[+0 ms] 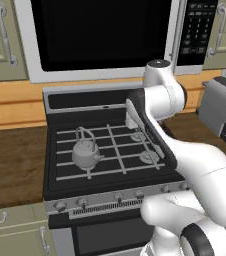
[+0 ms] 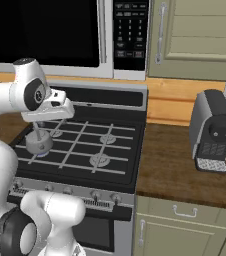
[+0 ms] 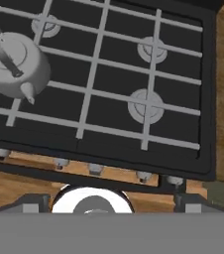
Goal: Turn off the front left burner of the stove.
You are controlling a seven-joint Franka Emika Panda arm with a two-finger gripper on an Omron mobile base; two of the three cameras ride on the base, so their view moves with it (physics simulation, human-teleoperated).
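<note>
Six knobs (image 3: pixel 95 168) on stove (image 3: pixel 209 99), one kettle (image 3: pixel 14 68) over front left burner (image 3: pixel 44 106), claw state unclear

Wood counter (image 2: pixel 185 170) (beige cabinets (image 2: pixel 200 35) above)

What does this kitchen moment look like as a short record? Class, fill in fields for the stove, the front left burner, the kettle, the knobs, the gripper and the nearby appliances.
stove: black gas range, pale grey grates, dark oven door
front left burner: cap hidden beneath the kettle
kettle: small, grey, upright on the front left grate
knobs: row of small round ones on the silver front strip
gripper: above the stove's front edge, touching nothing; open or shut unclear
microwave: above the stove
coffee machine: on the wooden counter, right of the stove
</note>
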